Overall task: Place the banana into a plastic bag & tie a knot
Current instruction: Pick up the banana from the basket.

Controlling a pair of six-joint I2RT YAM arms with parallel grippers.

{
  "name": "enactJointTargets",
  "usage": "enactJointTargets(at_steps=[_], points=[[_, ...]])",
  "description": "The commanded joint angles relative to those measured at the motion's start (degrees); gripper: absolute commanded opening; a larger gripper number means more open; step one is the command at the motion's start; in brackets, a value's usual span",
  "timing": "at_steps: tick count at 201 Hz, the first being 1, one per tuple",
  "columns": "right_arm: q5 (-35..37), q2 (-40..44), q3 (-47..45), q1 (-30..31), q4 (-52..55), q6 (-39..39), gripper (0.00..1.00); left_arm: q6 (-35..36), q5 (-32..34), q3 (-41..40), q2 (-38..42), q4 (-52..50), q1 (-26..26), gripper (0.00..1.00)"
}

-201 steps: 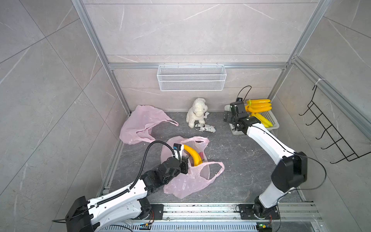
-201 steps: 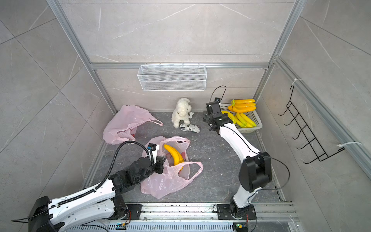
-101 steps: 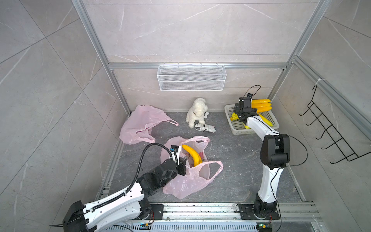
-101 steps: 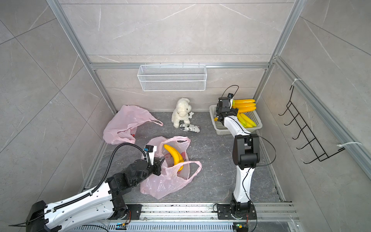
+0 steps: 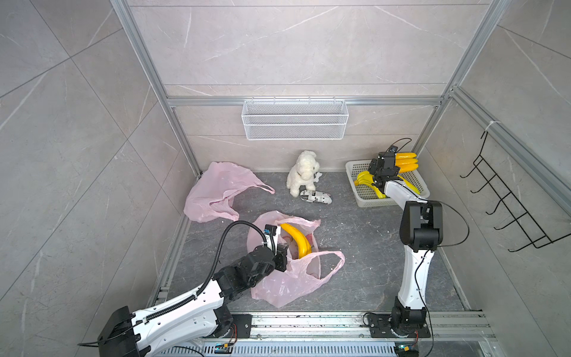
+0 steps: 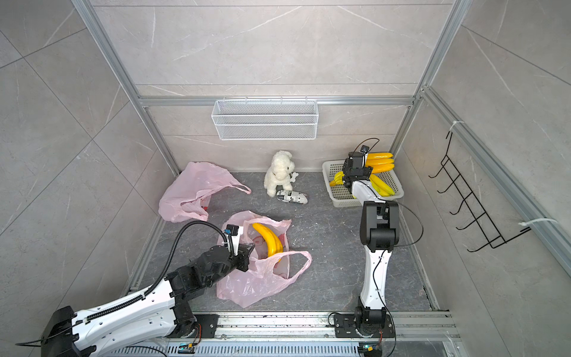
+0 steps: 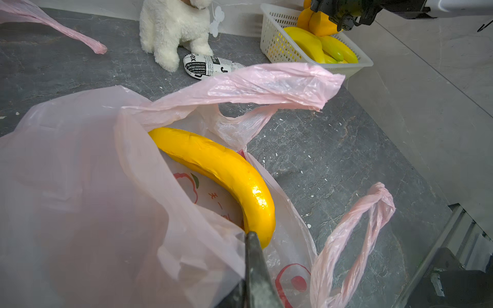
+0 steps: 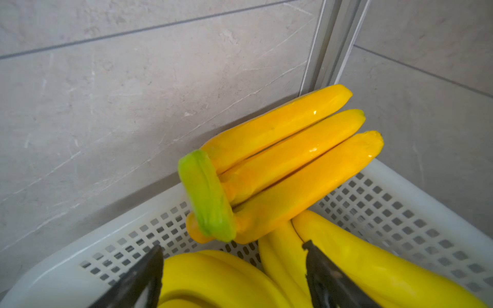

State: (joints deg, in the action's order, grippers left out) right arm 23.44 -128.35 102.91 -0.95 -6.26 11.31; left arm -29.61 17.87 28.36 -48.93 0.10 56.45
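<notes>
A yellow banana [image 5: 296, 239] [image 6: 268, 238] [image 7: 221, 165] lies inside the open pink plastic bag [image 5: 287, 284] [image 6: 253, 284] [image 7: 66, 173] on the floor. My left gripper [image 5: 282, 252] [image 6: 245, 250] [image 7: 252, 240] is shut on the bag's rim, holding the mouth up beside the banana. My right gripper [image 5: 377, 181] [image 6: 349, 182] [image 8: 233, 246] hangs over the white basket [image 5: 370, 202] [image 8: 400, 197] at the back right. Its jaws stand open on either side of the loose bananas [image 8: 213, 277] in the basket.
A bunch of bananas [image 8: 288, 157] leans on the basket's far rim. A second pink bag [image 5: 216, 191] lies at the back left. A white plush dog [image 5: 302, 171] and a newsprint pouch [image 5: 315, 197] sit mid-back. A wire shelf [image 5: 293, 123] and a black hook rack [image 5: 509, 201] hang on the walls.
The right arm has swung from beside the basket to over it, and its jaws have narrowed a little. The left gripper stays shut on the bag, shifted slightly.
</notes>
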Motion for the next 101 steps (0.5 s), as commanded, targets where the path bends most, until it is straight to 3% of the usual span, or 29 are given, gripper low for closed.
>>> enactJointTargets(at_steps=[1, 54, 101], points=[[-2.3, -3.2, 4.7, -0.1, 0.1, -1.0, 0.73, 0.2, -0.1, -0.6, -0.3, 1.8, -0.5, 0.0], [-4.1, -5.2, 7.7, -0.1, 0.8, -3.9, 0.39, 0.4, -0.5, 0.2, -2.0, 2.2, -0.9, 0.0], [-4.4, -3.5, 5.7, -0.1, -0.7, -5.3, 0.22, 0.1, -1.1, 0.6, -2.9, 2.4, -1.0, 0.0]])
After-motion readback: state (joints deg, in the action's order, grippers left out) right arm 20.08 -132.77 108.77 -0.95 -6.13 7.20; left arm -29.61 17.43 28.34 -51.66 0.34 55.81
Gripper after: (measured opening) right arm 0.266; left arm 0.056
